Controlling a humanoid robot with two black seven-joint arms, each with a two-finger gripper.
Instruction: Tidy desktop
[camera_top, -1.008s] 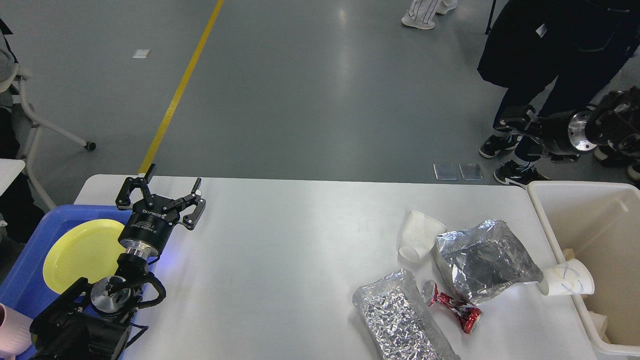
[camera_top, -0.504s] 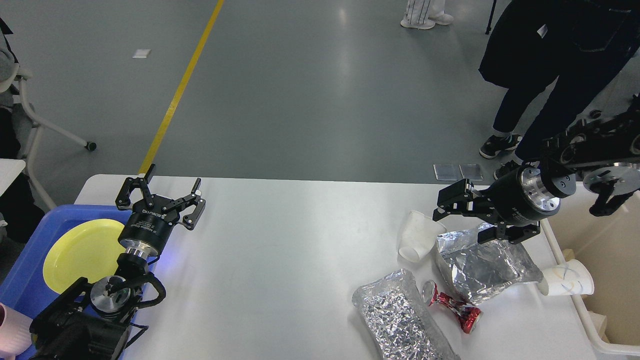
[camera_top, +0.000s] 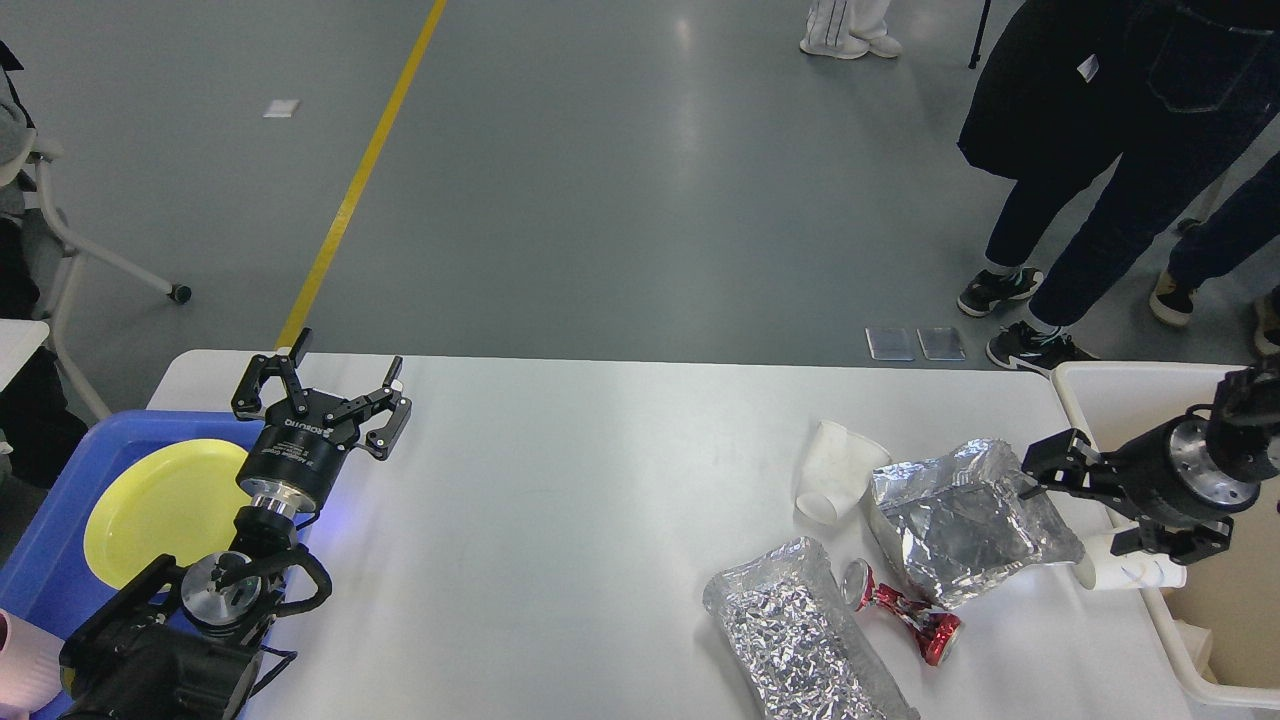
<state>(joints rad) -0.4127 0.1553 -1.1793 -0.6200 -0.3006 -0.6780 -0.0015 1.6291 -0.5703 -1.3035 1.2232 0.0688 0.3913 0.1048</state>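
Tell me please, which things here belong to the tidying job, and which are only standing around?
For the job:
- desktop
- two foil bags
- crushed red can
- two paper cups
- beige tub
- blue tray with yellow plate
- left gripper, right gripper

Not part of it:
- people's legs
- chair
- yellow floor line

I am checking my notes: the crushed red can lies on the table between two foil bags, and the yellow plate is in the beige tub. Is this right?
Not quite. The head view shows the yellow plate in the blue tray, not the beige tub. The rest holds: the crushed red can lies on the table between the two foil bags.
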